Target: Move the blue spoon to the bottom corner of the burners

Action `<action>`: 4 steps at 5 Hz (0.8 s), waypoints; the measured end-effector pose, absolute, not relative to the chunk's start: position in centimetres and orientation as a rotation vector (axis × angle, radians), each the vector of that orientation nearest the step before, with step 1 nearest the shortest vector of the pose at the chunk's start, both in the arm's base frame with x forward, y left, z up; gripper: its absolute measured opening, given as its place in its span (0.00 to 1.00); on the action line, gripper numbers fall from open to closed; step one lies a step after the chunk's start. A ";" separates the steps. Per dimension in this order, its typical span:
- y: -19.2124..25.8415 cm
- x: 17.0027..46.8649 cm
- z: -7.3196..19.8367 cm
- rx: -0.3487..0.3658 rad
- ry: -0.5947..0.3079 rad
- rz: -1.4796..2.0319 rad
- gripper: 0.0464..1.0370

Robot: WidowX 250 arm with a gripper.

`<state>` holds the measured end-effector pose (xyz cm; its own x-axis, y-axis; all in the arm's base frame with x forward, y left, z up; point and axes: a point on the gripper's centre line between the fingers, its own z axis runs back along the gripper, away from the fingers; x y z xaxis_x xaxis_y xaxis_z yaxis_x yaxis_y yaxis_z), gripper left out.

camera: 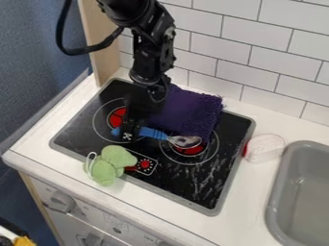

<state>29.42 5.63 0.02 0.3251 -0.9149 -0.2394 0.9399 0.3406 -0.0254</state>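
On your white desk [249, 190], a black glass stovetop [168, 180] sits beneath the blue-handled metal spoon [154, 133], its bowl near the fuzzy purple cloth [187, 113]. Your black pincer [128, 131] overlaps the handle; you can't tell whether it's clenched.

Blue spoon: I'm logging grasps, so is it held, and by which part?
The gripper is across the handle of the blue spoon, near the end away from its bowl; whether it grips there cannot be told.

I face a glossy, streaked stovetop [208, 180], a rough-piled towel [186, 113], a matt plush toy [117, 157] and a spoon [151, 133] with shiny metal bowl [185, 141] and smooth plastic handle.
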 end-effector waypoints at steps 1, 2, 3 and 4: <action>5.8 29.3 -0.6 0.123 0.246 -1.240 0.44; 5.5 29.4 -0.6 0.132 0.247 -1.227 0.76; 5.7 29.3 -0.6 0.138 0.258 -1.216 0.97; 5.8 29.0 -0.4 0.131 0.271 -1.210 0.97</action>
